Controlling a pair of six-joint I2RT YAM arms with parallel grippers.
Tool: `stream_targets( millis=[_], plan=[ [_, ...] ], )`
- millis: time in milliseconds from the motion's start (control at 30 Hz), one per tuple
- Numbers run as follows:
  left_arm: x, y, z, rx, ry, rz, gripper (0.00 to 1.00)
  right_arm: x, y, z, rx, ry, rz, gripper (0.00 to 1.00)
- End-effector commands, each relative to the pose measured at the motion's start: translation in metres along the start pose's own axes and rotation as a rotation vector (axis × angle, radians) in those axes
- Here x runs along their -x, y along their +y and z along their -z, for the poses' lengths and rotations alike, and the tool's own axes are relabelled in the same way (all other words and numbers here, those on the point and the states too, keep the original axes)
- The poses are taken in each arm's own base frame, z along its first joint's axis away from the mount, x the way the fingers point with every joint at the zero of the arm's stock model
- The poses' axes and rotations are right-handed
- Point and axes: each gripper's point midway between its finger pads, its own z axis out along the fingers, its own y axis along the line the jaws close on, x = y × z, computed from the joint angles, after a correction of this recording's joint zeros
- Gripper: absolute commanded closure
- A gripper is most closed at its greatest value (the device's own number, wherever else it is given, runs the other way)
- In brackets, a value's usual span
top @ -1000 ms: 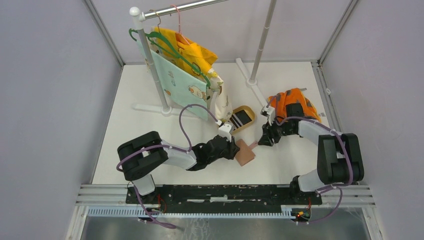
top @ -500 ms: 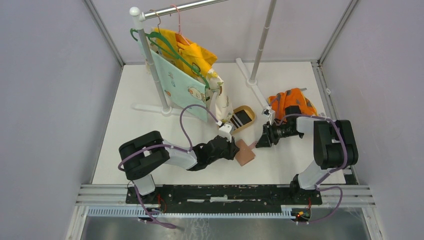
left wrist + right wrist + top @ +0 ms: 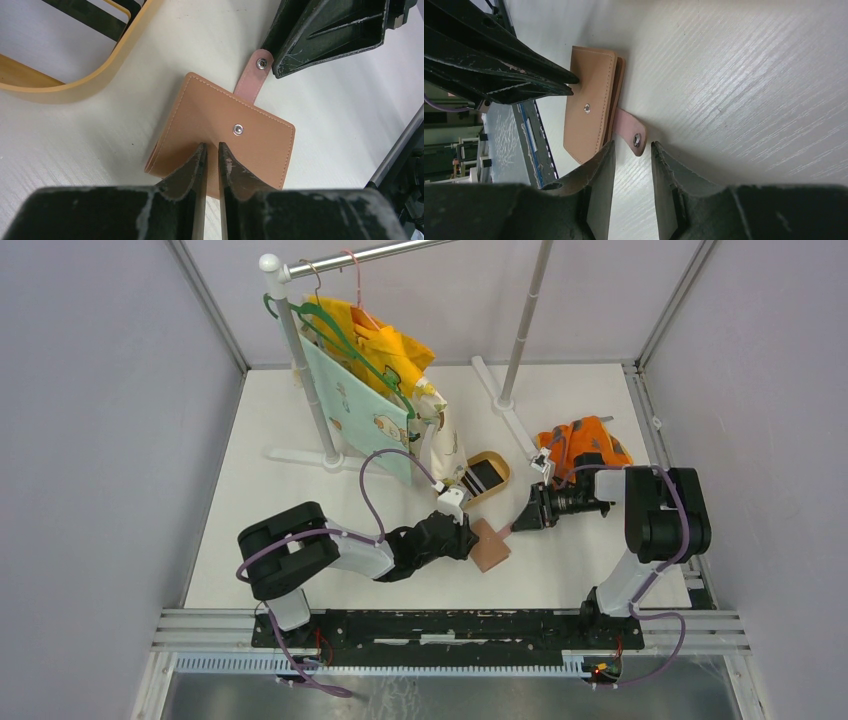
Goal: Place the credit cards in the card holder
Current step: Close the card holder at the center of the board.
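The reddish-brown card holder (image 3: 490,545) (image 3: 210,115) (image 3: 589,100) lies folded flat on the white table. My left gripper (image 3: 468,537) (image 3: 210,146) is almost shut, with both fingertips resting on the holder's top face near its edge and nothing between them. The pink strap tab (image 3: 252,80) (image 3: 629,127) sticks out towards my right gripper (image 3: 515,525) (image 3: 633,143). That gripper is open, a fingertip on each side of the tab's snap end and a gap on both sides. The credit cards (image 3: 486,473) (image 3: 60,25) lie in the tan dish (image 3: 503,480) behind the holder.
An orange patterned cloth (image 3: 583,440) lies just behind the right arm. A clothes rack with hanging fabric (image 3: 370,370) stands at the back left, and its second pole (image 3: 520,330) and foot stand at the back centre. The dish rim (image 3: 100,75) is close to the holder.
The right gripper's jaws have narrowed around the strap tab, and the right arm's elbow has swung a little further back. The left gripper and the holder have not moved.
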Motion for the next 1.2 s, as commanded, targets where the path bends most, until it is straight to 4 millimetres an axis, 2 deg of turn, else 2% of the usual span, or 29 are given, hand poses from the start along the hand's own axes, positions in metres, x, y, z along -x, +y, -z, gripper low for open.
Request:
stream_targets(
  millis=[0,500,767,900,1167],
  plan=[
    [0.01,-0.007,-0.006,-0.016,-0.032,-0.028,0.8,0.019,0.003,0.0,0.05,-0.049,0.019,0.63],
    [0.01,-0.009,-0.007,-0.022,-0.031,-0.028,0.8,0.021,0.003,0.003,0.06,-0.061,0.017,0.76],
    [0.009,-0.01,-0.007,-0.025,-0.028,-0.031,0.81,0.021,0.004,0.003,0.068,-0.061,0.03,0.91],
    [0.01,-0.011,-0.007,-0.028,-0.027,-0.031,0.81,0.026,0.008,0.006,0.076,-0.063,0.075,1.0],
    [0.009,-0.016,-0.006,-0.049,-0.014,-0.019,0.82,0.036,0.025,0.006,0.036,-0.016,0.289,1.0]
  ],
)
